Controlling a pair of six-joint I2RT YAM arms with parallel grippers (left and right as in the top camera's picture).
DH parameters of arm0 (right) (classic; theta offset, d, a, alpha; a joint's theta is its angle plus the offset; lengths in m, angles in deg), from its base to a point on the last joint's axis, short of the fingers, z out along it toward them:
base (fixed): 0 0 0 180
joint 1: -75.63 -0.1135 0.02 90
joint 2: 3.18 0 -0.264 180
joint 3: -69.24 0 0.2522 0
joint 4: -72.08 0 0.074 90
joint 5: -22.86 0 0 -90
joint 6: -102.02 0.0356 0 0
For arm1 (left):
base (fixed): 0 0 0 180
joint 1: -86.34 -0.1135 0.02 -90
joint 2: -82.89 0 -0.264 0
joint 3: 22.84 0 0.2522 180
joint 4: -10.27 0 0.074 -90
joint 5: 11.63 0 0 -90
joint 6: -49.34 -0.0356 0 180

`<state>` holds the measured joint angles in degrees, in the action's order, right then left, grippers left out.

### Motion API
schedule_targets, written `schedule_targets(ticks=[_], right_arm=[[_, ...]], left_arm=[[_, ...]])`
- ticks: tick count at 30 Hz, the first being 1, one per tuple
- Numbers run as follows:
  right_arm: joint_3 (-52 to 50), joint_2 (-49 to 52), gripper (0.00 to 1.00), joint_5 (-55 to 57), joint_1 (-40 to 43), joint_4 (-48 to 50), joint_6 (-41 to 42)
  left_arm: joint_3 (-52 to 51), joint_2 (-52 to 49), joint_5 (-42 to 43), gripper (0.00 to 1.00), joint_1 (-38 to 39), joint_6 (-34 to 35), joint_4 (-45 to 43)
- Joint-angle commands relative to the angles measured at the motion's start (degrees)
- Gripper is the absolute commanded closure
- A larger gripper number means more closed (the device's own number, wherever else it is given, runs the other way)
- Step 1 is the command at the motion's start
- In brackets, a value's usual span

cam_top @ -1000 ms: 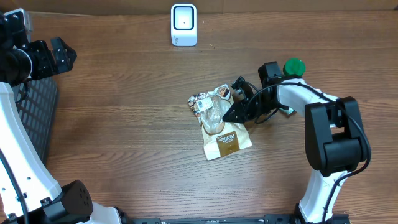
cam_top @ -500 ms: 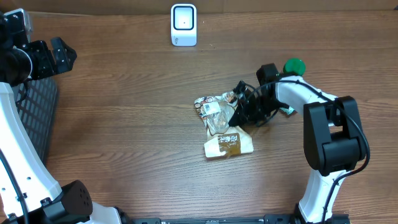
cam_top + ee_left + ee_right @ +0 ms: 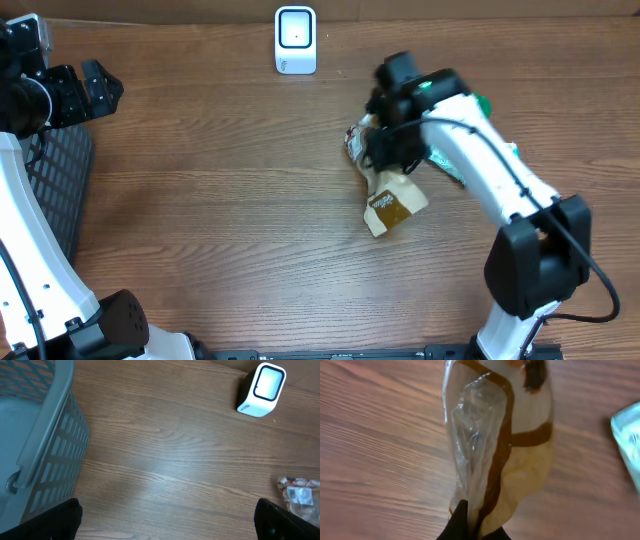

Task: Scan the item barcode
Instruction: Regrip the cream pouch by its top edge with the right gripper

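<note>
Tan-and-clear snack pouch (image 3: 396,203) hangs from right gripper (image 3: 386,150), jaws pressed together on its upper edge. Pouch sits right of desk centre, about midway between the near and far edges, near but apart from the white scanner (image 3: 296,40) at the far edge. Edge pinch likely chosen so both printed faces are free to turn towards the scanner window. Cannot tell whether the lower end touches the wood. Barcode not visible. Left gripper (image 3: 100,84) spread wide, holding nothing, parked above the grey basket (image 3: 55,445) at the left edge, presumably out of the way.
</note>
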<state>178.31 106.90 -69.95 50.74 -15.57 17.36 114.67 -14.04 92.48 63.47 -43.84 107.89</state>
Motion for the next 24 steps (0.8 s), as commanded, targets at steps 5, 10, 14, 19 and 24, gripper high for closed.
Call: schedule_targets(ticks=[5,10,14,19,24], right_arm=[[-0.85,1.46,0.96,13.18,-8.41,0.17,9.73],[-0.87,1.51,0.93,6.88,-10.16,2.1,9.66],[-1.42,1.84,0.91,0.52,-10.16,3.74,9.66],[-1.62,3.61,0.9,-1.4,-10.99,3.54,9.79],[-1.62,4.94,0.96,-1.14,-12.33,4.7,13.66]], left_arm=[[0.15,-0.2,-0.15,0.0,0.39,-0.68,-0.04],[0.15,-0.2,-0.15,0.0,0.39,-0.68,-0.04],[0.15,-0.2,-0.13,0.0,0.39,-0.68,-0.04],[0.15,-0.2,-0.13,0.0,0.39,-0.68,-0.07],[0.15,-0.2,-0.13,0.0,0.39,-0.68,-0.04]])
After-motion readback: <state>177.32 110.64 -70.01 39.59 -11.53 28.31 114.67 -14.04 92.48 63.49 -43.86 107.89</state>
